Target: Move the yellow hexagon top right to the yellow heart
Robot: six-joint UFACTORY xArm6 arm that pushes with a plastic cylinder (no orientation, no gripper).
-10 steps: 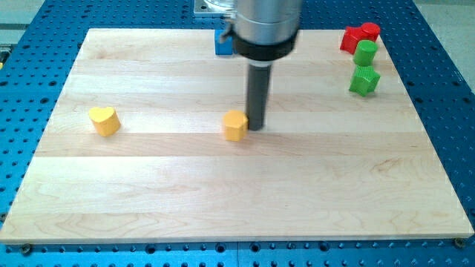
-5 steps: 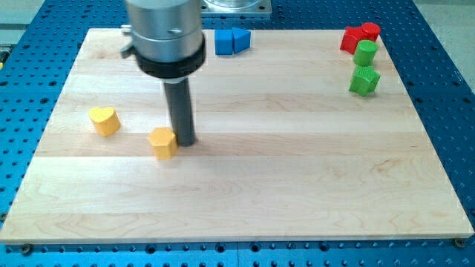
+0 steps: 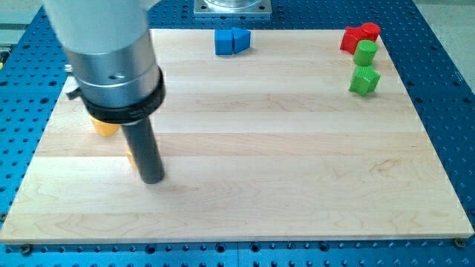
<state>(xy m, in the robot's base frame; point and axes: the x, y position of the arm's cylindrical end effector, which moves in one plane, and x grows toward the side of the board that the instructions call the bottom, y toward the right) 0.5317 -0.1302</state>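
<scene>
My tip (image 3: pixel 152 179) rests on the wooden board (image 3: pixel 297 148) at the view's lower left. The yellow hexagon (image 3: pixel 130 156) is almost wholly hidden behind the rod; only a thin orange-yellow sliver shows at the rod's left edge, touching it. The yellow heart (image 3: pixel 105 128) is mostly hidden under the arm's grey body; only its lower part shows, up and left of the tip. The hexagon lies just below and right of the heart.
Two blue blocks (image 3: pixel 231 41) sit side by side at the view's top centre. At the top right stand red blocks (image 3: pixel 359 35), a green cylinder (image 3: pixel 365 52) and a green block (image 3: pixel 364 80). A blue perforated table surrounds the board.
The arm has swept from the view's centre to the lower left, pushing the yellow hexagon leftward and slightly down. The arm now covers most of the heart and the hexagon.
</scene>
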